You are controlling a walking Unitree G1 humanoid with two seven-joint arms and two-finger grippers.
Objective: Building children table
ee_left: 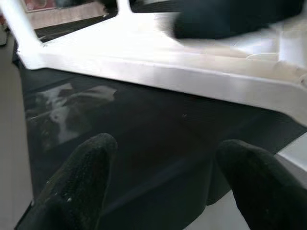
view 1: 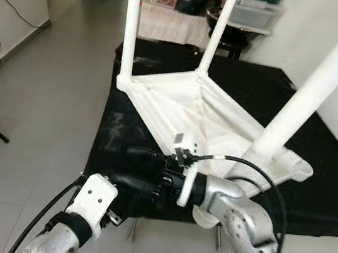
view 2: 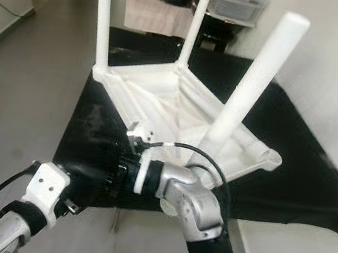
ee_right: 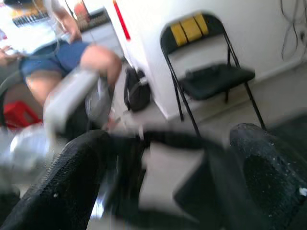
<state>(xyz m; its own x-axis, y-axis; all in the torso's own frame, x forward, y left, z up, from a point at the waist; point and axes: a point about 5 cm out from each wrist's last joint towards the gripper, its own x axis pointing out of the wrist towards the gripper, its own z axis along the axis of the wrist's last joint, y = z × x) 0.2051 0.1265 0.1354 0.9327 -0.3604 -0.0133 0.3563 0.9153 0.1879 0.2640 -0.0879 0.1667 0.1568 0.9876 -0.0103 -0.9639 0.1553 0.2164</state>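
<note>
Grippers, right gripper and left gripper, are hovering with fingers apart at lower centre, beside the upturned white children table lying on a black mat.

One upturned white table, three legs, one folding chair.

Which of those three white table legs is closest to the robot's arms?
The thick-looking leg on the robot's right, leaning above the right arm. The other two stand at the table's far corners.
</note>
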